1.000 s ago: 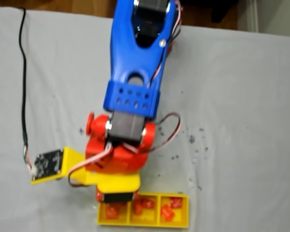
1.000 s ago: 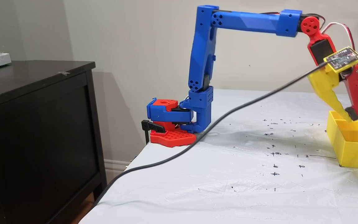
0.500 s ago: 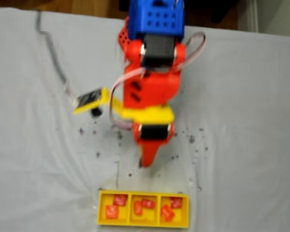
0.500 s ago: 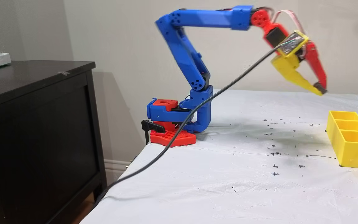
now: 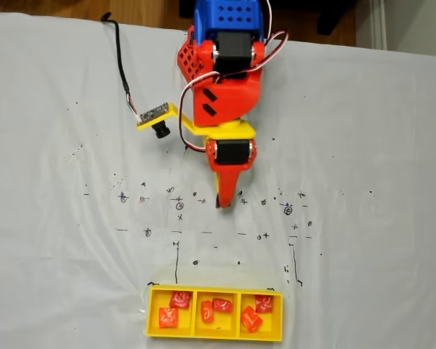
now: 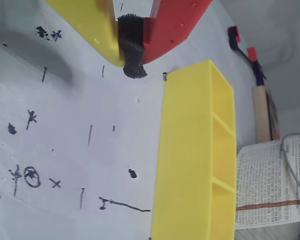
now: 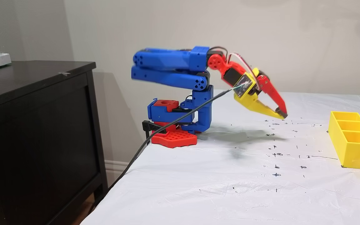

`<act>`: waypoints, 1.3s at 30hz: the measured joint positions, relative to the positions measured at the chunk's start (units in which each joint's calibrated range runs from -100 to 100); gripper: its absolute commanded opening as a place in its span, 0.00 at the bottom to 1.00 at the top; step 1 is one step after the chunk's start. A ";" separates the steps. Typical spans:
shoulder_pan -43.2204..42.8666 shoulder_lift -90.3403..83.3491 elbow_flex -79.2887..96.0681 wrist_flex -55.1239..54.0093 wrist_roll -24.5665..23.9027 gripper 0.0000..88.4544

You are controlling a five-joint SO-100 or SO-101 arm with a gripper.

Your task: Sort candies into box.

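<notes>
The yellow box (image 5: 215, 337) lies at the near edge of the white cloth in a fixed view, three compartments in a row. Each compartment holds two red or orange candies, for example in the left one (image 5: 168, 318), the middle one (image 5: 222, 305) and the right one (image 5: 250, 319). My gripper (image 5: 223, 203) hangs shut well back from the box, nothing between its yellow and red fingers. The side fixed view puts the gripper (image 7: 282, 116) above the cloth, left of the box (image 7: 353, 147). In the wrist view the black pads (image 6: 131, 50) press together, with the box's wall (image 6: 187, 160) beyond them.
A black cable (image 7: 167, 131) runs from the wrist camera bracket (image 5: 154, 116) off the table's left edge. The arm's base (image 7: 173, 125) sits midway along the table's back edge beside a dark cabinet (image 7: 36, 125). Printed paper (image 6: 270, 185) lies beyond the box. Pen marks dot the cloth.
The arm has folded back from the box toward its base. The gripper rose out of the box, then came down over the middle of the cloth, staying shut.
</notes>
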 measured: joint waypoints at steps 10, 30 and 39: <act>-1.79 -8.04 5.13 7.86 0.83 0.01; 3.36 -8.04 9.41 14.76 -2.05 0.00; 4.99 -8.04 9.24 16.11 -3.52 0.00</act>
